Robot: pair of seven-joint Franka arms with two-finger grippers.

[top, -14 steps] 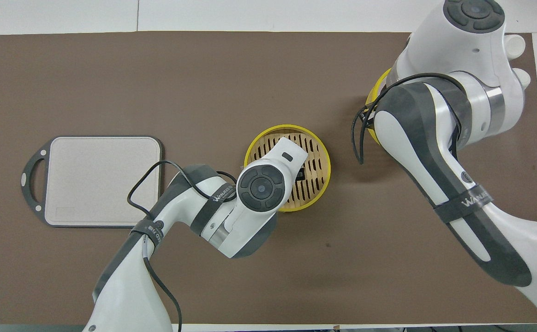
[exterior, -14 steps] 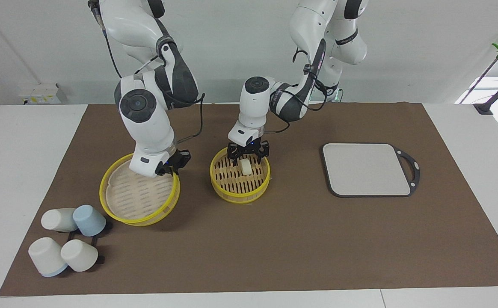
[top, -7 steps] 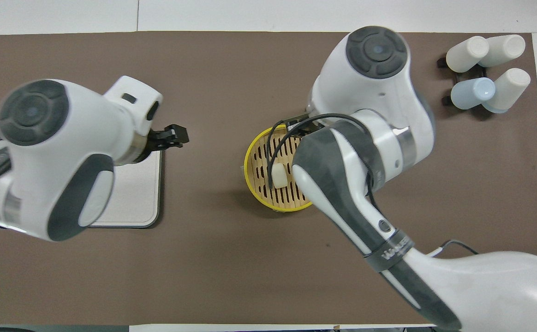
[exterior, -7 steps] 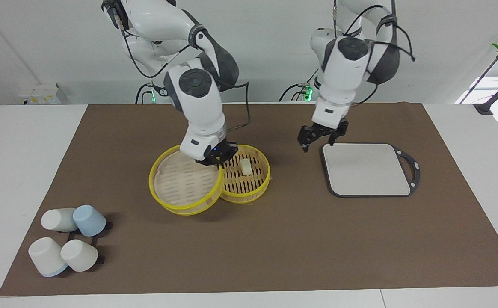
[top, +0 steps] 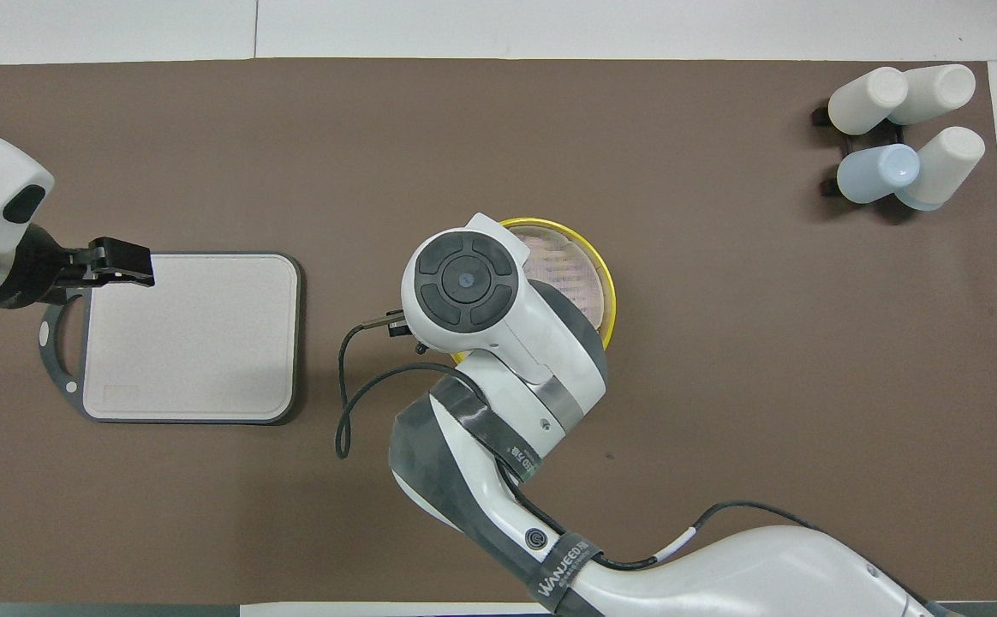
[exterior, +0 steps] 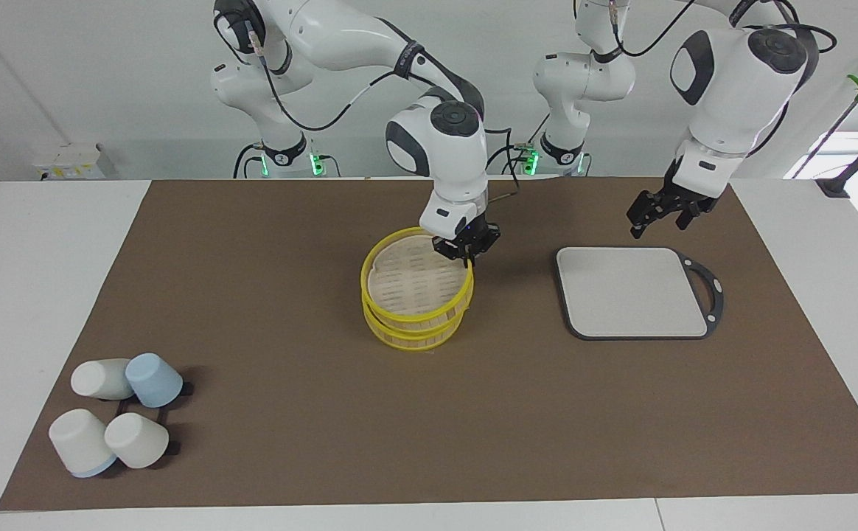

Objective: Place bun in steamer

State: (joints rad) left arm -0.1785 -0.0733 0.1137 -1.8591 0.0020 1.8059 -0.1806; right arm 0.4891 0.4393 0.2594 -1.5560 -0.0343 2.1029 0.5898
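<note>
the table (exterior: 46, 280) is white, and a brown mat (exterior: 517, 413) covers most of its top. the steamer (exterior: 416, 332) sits on the mat near the middle. a grey board (exterior: 632, 291) with a dark handle lies toward the left arm's end. four cups (exterior: 116, 417), three white and one blue, lie clustered near the corner farthest from the robots at the right arm's end.

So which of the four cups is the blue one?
The blue cup sits in the cluster at the right arm's end, among the pair nearer the robots, on the steamer side; the other three are white.
</note>
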